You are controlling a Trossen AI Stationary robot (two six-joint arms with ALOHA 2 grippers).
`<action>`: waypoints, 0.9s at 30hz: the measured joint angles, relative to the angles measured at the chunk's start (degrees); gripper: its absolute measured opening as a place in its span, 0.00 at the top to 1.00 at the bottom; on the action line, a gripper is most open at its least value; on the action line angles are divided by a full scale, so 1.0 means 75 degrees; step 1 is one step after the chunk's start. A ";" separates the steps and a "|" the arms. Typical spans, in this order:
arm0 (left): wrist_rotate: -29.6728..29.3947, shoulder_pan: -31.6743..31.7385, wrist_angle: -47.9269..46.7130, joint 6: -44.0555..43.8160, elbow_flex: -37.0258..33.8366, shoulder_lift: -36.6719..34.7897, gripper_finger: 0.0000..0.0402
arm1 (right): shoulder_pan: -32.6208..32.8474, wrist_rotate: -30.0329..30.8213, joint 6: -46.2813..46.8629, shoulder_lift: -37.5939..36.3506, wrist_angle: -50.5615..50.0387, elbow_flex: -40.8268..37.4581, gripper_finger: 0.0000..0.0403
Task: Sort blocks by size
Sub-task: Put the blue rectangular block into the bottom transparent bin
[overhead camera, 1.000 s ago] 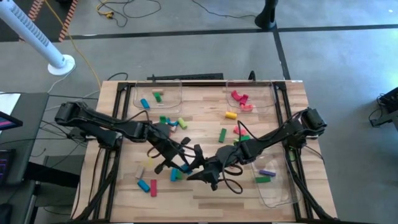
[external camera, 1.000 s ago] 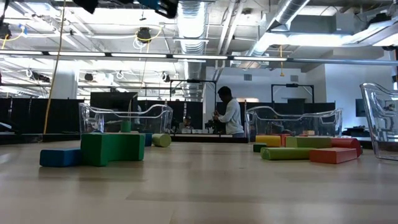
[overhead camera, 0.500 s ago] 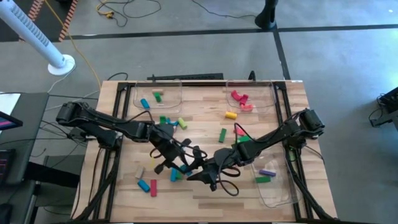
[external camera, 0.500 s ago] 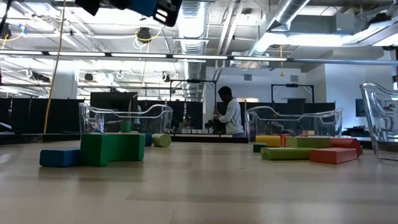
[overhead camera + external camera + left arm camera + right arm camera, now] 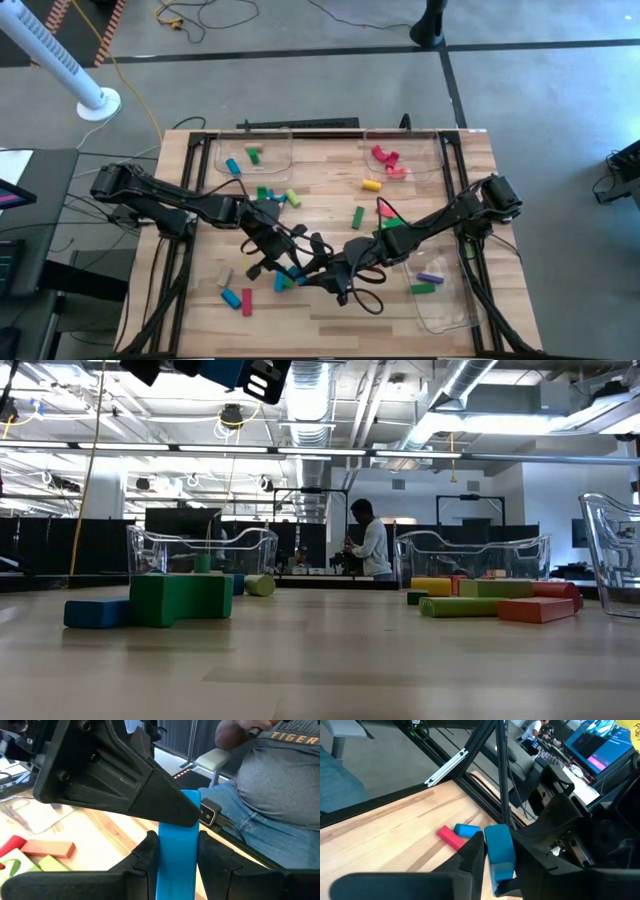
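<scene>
Handover of one block above the table, read from left to right. Left gripper (image 5: 177,845): my fingers are closed to a narrow gap on the lower end of a long blue wooden bar (image 5: 178,870), which is the reference for every position given here. I hold it raised and on end, clear of the wood, so that its upper half stays free for a second grip. Right gripper (image 5: 496,854): just right of the bar and meeting it head-on, fingers drawn in against its two flat sides, so both hands appear to grasp it at once. To the left of the bar lie a short red block (image 5: 450,836) and a stubby blue piece (image 5: 467,830), unsorted. Well to the right of the bar stands a clear plastic tray (image 5: 455,312) holding a purple bar (image 5: 430,277) and a green bar (image 5: 422,289), probably its destination.
</scene>
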 joint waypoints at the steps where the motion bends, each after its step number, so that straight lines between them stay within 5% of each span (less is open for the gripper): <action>1: 0.0004 0.0000 -0.0004 -0.0006 -0.0001 0.0000 0.75 | 0.0000 0.0000 -0.0019 0.0000 -0.0006 0.0000 0.72; 16: -0.0043 0.0003 -0.0220 -0.0165 -0.0001 0.0003 0.75 | 0.0164 0.0547 0.0045 0.0000 -0.0333 0.0009 0.75; 27: -0.0813 -0.0004 -0.1465 -0.0277 -0.0004 -0.0773 0.53 | 0.0814 0.2089 0.1259 -0.0759 -0.2465 -0.0012 0.76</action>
